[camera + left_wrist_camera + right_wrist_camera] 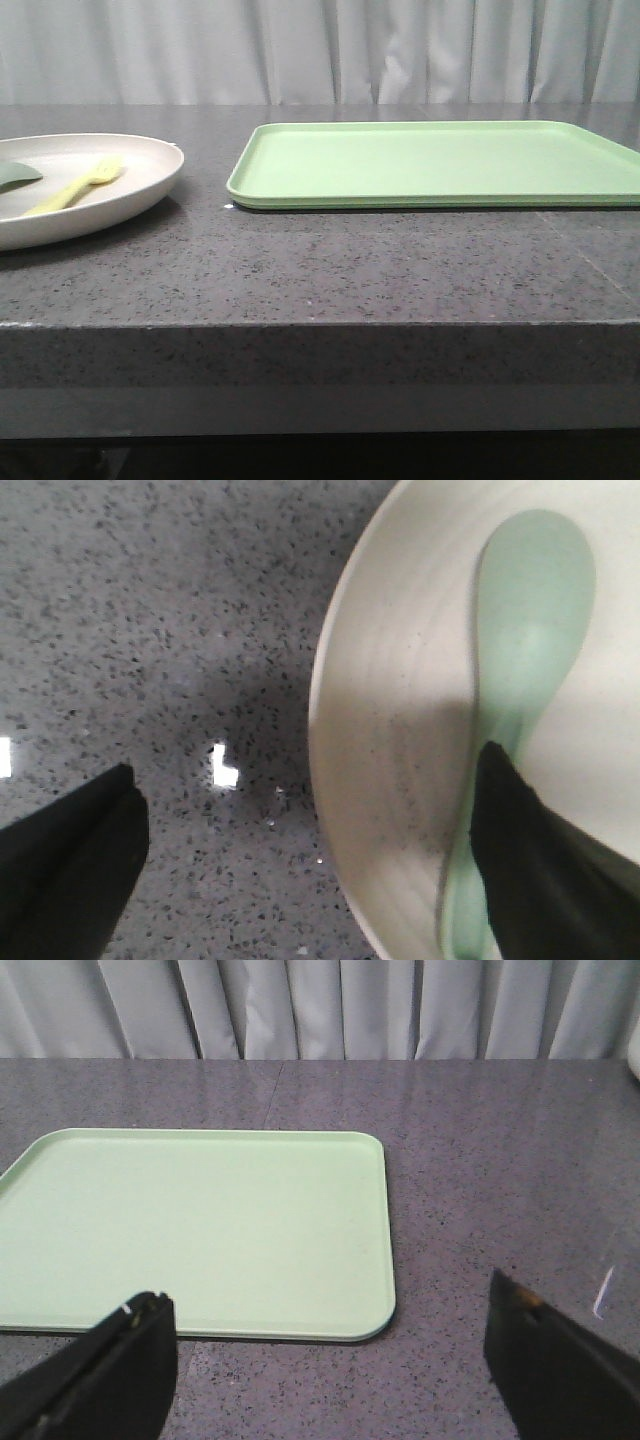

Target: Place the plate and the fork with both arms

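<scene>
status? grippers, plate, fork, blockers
Both grippers open, holding nothing. Left gripper straddles the plate rim. Fork and spoon lie in plate. Tray bare.

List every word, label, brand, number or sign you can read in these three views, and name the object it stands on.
None: no readable text in any view.
The plate, fork, green spoon and tray are plain.
The bright marks on the table are light reflections, not writing.
</scene>
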Robot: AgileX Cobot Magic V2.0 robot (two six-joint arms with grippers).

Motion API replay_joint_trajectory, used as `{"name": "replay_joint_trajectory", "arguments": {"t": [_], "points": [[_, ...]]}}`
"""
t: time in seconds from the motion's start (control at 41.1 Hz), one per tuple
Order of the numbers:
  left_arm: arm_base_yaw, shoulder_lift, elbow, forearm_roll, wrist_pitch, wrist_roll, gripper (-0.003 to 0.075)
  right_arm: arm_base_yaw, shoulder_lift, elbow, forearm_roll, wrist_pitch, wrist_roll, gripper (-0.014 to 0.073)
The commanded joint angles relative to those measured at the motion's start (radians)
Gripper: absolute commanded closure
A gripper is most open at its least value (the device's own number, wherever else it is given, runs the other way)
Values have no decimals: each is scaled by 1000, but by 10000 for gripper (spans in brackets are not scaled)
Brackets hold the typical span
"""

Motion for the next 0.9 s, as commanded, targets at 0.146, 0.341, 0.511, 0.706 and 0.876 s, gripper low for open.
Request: {"name": "replay_joint_trajectory", "arguments": {"t": [0.146, 0.341, 0.511, 0.706, 0.876], "points": [[1, 42, -35, -7, -20, -2, 101, 0, 11, -39, 4, -84, 0, -50], [1, 65, -35, -37, -27, -2, 101, 0, 11, -39, 4, -84, 0, -50], [1, 65, -35, -38, -35, -2, 101, 0, 11, -39, 4, -84, 0, -50], [1, 65, -35, -38, -35, -2, 164, 0, 11, -39, 4, -84, 0, -50], [1, 65, -35, -38, -35, -2, 390, 0, 11, -39, 4, -84, 0, -50]]}}
